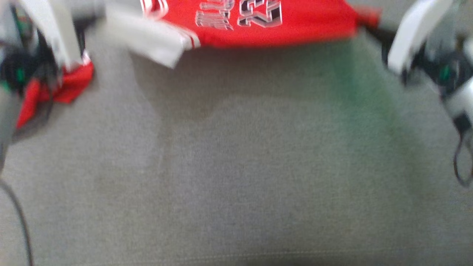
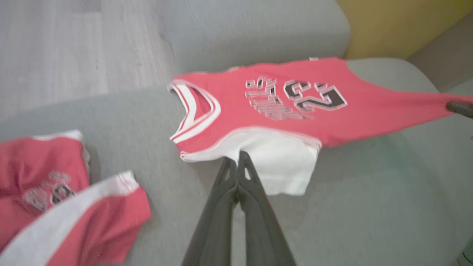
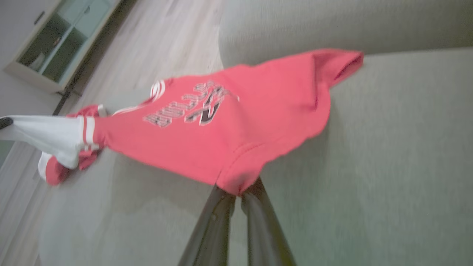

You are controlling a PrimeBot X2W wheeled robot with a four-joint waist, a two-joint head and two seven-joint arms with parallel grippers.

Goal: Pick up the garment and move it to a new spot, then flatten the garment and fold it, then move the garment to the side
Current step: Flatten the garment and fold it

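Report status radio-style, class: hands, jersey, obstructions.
Left hand shut on jersey, white sleeve. Right hand shut on its red hem. Jersey stretched between them over grey sofa. Second red garment lying near left hand.

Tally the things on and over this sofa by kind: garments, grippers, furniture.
Garments: 2 (red jersey stretched between the grippers; red-and-white garment lying on the seat)
Grippers: 2 (left gripper, right gripper, both shut on the jersey)
Sofas: 1 (grey sofa)
Total: 5
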